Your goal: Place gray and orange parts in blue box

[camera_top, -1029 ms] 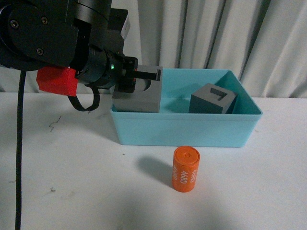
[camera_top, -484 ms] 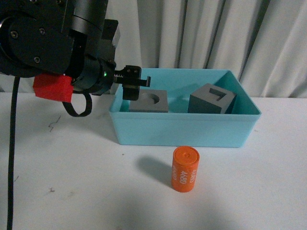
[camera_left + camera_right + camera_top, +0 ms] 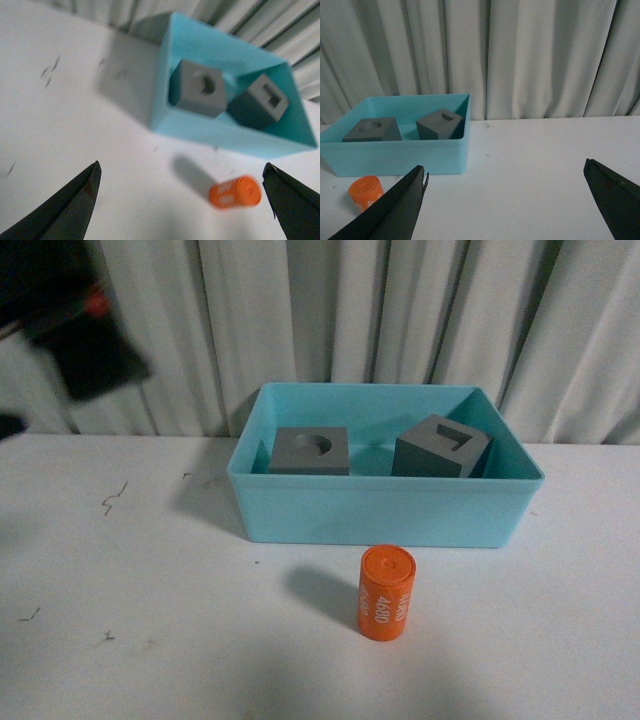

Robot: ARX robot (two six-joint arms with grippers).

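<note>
Front view: blue box sits on white table, pale curtain behind. 2 gray parts are inside the box. The cube w/ round recess is on the left side, lying flat, recess up. The cube w/ rectangular recess is on the right side, tilted, not touching the 1st. The 3rd part, orange cylinder, is outside the box, upright on the table near the front wall, white digits on its side. Left arm is a dark blur at upper left, well apart from the box.

Left wrist view: left gripper has jaws spread wide, nothing btwn them, high over the table; pic is motion-blurred.

Right wrist view: right gripper also spread wide & empty, high over bare table, well apart from box & cylinder.
</note>
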